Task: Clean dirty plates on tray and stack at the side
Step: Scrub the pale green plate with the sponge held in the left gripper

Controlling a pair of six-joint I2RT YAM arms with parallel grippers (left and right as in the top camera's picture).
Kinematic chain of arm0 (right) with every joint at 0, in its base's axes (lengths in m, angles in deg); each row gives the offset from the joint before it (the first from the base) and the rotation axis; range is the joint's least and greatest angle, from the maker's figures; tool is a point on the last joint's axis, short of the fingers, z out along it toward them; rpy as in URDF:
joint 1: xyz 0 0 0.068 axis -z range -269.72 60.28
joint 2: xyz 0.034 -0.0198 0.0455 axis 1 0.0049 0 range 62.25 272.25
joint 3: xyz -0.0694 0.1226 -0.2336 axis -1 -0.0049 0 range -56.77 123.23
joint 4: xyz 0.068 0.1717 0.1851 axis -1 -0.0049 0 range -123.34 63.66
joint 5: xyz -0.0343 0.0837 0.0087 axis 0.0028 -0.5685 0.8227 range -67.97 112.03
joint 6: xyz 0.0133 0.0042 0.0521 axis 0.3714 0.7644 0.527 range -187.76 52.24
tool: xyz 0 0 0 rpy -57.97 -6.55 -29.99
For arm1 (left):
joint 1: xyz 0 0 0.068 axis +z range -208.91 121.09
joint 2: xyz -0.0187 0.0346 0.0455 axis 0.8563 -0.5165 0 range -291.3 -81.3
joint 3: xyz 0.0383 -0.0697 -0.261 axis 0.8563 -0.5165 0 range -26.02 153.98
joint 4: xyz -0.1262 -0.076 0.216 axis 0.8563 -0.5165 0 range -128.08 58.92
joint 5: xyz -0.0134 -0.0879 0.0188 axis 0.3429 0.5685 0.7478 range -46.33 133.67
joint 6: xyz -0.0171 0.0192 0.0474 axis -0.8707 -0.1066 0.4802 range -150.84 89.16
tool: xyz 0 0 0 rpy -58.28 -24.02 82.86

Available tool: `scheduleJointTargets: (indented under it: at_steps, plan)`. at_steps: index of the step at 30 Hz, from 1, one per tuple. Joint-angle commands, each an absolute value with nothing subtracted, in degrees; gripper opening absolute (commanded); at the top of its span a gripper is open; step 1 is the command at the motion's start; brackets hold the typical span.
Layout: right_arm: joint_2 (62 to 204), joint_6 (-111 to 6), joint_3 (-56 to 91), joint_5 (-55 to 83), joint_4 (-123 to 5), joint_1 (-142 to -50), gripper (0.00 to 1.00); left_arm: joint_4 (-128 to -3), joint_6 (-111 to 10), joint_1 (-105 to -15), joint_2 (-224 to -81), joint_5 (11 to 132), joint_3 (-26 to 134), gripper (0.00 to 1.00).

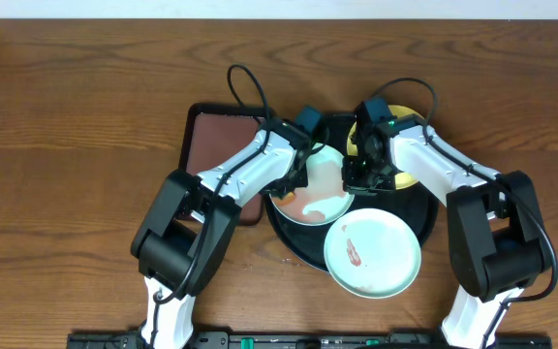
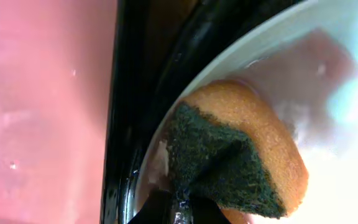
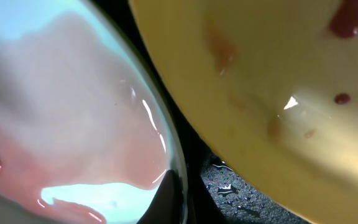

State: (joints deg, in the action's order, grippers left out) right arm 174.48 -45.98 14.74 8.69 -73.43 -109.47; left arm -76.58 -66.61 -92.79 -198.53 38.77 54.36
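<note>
The black tray (image 1: 296, 240) holds the first mint plate (image 1: 316, 202), and both grippers are at this plate. The left gripper (image 1: 295, 184) has its jaws closed tight on a sponge (image 2: 241, 155), orange with a dark green rough side. The sponge sticks out in front of the jaws and lies on the inside of the plate, close to its rim. A thin pink-red film covers much of the plate floor beyond the sponge. The right gripper (image 1: 356, 179) has its jaws closed at the opposite rim of the same plate; one dark finger (image 3: 166, 199) shows at the rim, but I cannot tell if the rim is pinched. Just beside these jaws, on the outer side, is the yellow plate (image 3: 260, 112), also in the tray, with red drops and faint orange marks. The second mint plate (image 1: 372, 254), with a small red smear, lies nearer to the arm bases and overlaps the tray rim. Beyond the left jaws, a reddish-brown rectangular tray (image 1: 223, 143) sits on the table (image 1: 66, 116).
</note>
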Motion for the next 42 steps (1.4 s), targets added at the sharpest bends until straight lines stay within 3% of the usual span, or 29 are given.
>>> scheduleJointTargets:
  at_steps: [1, 5, 9, 19, 23, 28, 42]
  plan:
    - [175.86, -45.93, 14.04, 13.06, -73.93, -110.17, 0.01, -74.39, -66.04, -91.07, -201.09, 41.06, 52.72, 0.08]
    - [175.86, -45.87, 14.04, 13.02, -73.89, -110.17, 0.01, -71.18, -69.95, -91.70, -201.11, 58.59, 52.57, 0.07]
    - [175.86, -45.87, 14.04, 13.02, -73.89, -110.17, 0.01, -69.08, -74.54, -92.95, -201.11, 68.12, 52.57, 0.07]
    - [175.86, -45.89, 14.04, 13.02, -73.91, -110.17, 0.01, -70.17, -76.99, -98.00, -201.11, 71.94, 52.50, 0.08]
    - [175.86, -45.47, 14.04, 13.02, -73.91, -110.17, 0.01, -72.79, -74.98, -97.73, -201.11, 67.18, 52.17, 0.08]
    - [175.86, -45.50, 14.04, 13.00, -73.93, -110.17, 0.01, -77.32, -71.75, -94.81, -201.09, 52.86, 52.17, 0.08]
    - [175.86, -45.54, 14.04, 13.11, -73.97, -110.17, 0.01, -76.66, -65.17, -89.47, -201.09, 22.94, 52.26, 0.07]
